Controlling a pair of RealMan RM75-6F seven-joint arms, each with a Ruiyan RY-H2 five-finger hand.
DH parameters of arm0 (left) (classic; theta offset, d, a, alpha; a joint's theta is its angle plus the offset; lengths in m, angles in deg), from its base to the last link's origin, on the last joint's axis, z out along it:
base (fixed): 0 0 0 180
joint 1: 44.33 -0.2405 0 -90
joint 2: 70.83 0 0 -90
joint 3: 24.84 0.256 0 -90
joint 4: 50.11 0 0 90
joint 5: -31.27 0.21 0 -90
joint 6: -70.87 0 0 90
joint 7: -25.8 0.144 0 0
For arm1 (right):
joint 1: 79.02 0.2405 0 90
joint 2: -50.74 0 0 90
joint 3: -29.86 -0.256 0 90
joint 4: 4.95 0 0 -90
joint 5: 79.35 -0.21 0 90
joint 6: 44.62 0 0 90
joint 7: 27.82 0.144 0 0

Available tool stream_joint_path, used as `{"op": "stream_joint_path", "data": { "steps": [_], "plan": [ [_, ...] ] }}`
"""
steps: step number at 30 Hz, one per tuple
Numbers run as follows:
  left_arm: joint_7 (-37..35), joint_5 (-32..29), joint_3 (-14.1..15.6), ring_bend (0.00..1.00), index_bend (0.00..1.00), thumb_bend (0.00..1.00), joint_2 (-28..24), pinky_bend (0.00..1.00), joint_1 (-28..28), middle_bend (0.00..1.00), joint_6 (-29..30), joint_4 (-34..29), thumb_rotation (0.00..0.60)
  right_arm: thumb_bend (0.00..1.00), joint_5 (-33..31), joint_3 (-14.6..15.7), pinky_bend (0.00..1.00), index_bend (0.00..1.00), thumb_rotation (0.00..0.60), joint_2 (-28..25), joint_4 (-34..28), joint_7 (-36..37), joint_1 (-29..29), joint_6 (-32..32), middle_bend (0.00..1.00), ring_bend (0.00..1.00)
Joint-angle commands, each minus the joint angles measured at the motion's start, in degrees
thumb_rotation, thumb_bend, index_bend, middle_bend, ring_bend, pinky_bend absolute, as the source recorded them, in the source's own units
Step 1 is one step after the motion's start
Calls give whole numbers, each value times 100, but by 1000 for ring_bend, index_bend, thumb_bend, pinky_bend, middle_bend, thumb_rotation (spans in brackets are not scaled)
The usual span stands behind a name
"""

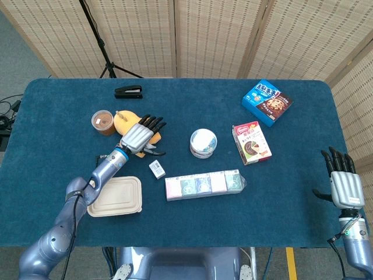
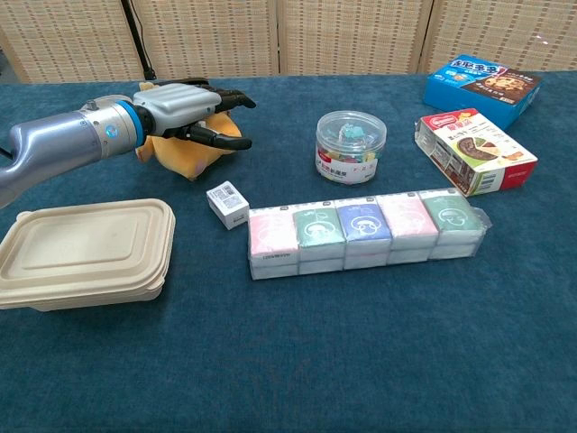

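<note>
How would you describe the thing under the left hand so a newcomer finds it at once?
On the blue table, look at the far left part, just right of the small brown-lidded cup. There the left hand rests on a yellow plush toy. It is the only soft, rounded, yellow thing; its neighbours are a hard cup and a beige lidded food box.

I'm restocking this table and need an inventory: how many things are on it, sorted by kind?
Boxes: 3, blue snack box, red snack box, small white box
Round tubs: 2, clear tub, brown cup
Tissue multipack: 1
Lidded food tray: 1
Yellow plush toy: 1
Stapler: 1
Total: 9
</note>
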Motion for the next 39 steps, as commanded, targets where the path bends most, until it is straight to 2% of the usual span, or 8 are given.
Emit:
{"op": "stream_joint_path", "data": {
  "steps": [1,14,18,21,28,33,39],
  "plan": [
    [-122,-137,-118,0,0,0,-29,0,36,0,-210,49,0,0,-16,14,0,0,600,12,14,29,16,-60,0,0],
    [-117,-343,-269,0,0,0,-209,0,137,0,-797,181,0,0,-128,7,0,0,600,101,143,-2,65,-226,0,0],
    [-217,-348,-275,0,0,0,-255,0,95,0,-528,111,0,0,-122,6,0,0,600,102,153,15,67,-224,0,0],
    [-386,-275,-219,0,0,0,-284,0,57,0,-84,5,0,0,-98,14,0,0,600,94,142,33,64,-208,0,0],
    [-723,52,66,0,0,0,-198,0,-6,0,806,-198,0,0,-38,26,0,0,600,49,86,88,38,-137,0,0],
    [-763,100,115,0,0,0,-34,0,42,0,785,-177,0,0,-23,21,0,0,600,13,51,118,17,-89,0,0],
    [-741,17,59,0,0,0,110,0,94,0,399,-52,0,0,-39,0,0,0,600,-21,38,149,-5,-53,0,0]
  ]
}}
